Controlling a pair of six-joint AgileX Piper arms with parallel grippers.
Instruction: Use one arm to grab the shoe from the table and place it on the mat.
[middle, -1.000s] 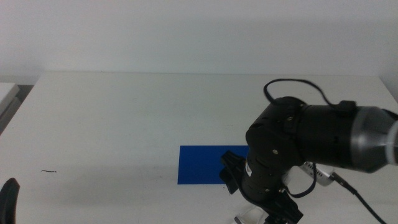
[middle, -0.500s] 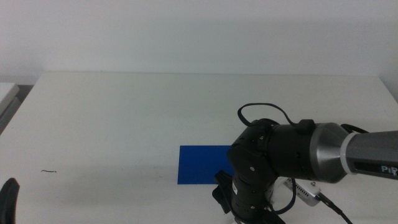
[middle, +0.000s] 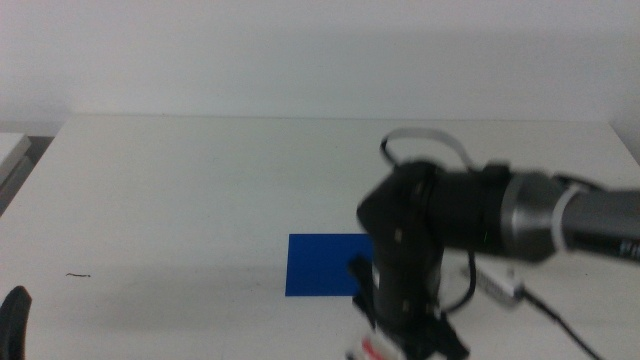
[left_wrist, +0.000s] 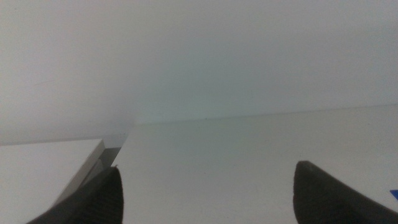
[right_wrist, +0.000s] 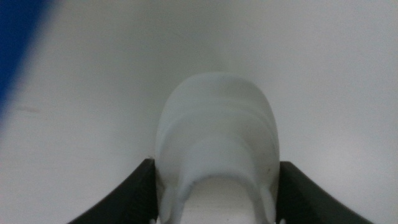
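Note:
My right arm reaches in from the right and hangs over the front of the white table. Its gripper is shut on the white shoe, with a jaw pressed on each side of it. In the middle view only a white and red bit of the shoe shows under the arm at the bottom edge. The blue mat lies just behind and left of it, partly hidden by the arm. A corner of the mat shows in the right wrist view. My left gripper waits, open and empty, at the front left.
A small dark mark lies on the table at the left. Another white surface stands beyond the table's left edge. A black cable trails from the right arm toward the front right.
My right arm has come down a little and closed its gripper on the shoe. It is blurred with motion now. The left gripper has not moved.

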